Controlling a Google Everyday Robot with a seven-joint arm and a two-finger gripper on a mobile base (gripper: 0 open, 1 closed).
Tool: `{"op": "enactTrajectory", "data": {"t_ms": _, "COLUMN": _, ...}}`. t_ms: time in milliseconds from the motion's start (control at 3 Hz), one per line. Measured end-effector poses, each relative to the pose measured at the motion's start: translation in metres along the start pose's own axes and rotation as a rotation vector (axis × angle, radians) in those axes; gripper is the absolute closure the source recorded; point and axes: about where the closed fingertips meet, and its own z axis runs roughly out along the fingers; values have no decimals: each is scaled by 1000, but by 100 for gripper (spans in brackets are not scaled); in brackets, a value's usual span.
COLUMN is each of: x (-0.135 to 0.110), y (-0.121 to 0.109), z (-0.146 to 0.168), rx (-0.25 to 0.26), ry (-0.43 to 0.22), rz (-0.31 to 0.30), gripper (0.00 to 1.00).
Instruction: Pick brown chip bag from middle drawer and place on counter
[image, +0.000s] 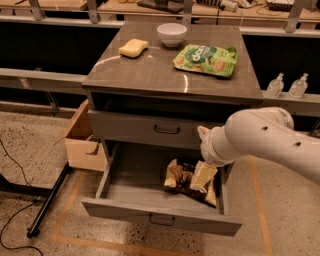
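The brown chip bag (181, 179) lies crinkled in the right half of the open middle drawer (135, 192), which is pulled out below the closed drawer front (150, 129). My gripper (203, 176) reaches down into the drawer from the right and sits on the bag's right end, covering part of it. The white arm (265, 137) comes in from the right edge. The counter (150, 70) is the glossy top slab above.
On the counter are a green chip bag (206, 59), a white bowl (172, 34) and a yellow sponge (133, 48). A cardboard box (82, 140) stands left of the cabinet. A black stand leg (47, 205) and cables lie on the floor. Two bottles (287, 86) stand at the right.
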Motion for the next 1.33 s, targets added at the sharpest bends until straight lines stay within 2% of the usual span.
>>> {"op": "enactTrajectory", "data": {"t_ms": 333, "x": 39, "y": -19, "z": 37, "rx": 86, "ry": -20, "rz": 37, "gripper": 0}}
{"op": "enactTrajectory", "data": {"t_ms": 667, "x": 76, "y": -37, "z": 75, "rx": 121, "ry": -39, "rz": 65, "gripper": 0}}
{"op": "enactTrajectory", "data": {"t_ms": 1000, "x": 103, "y": -41, "z": 95, "rx": 101, "ry": -32, "rz": 105, "gripper": 0}}
{"op": "enactTrajectory", "data": {"t_ms": 1333, "x": 126, "y": -25, "z": 98, "rx": 44, "ry": 6, "rz": 158, "gripper": 0}}
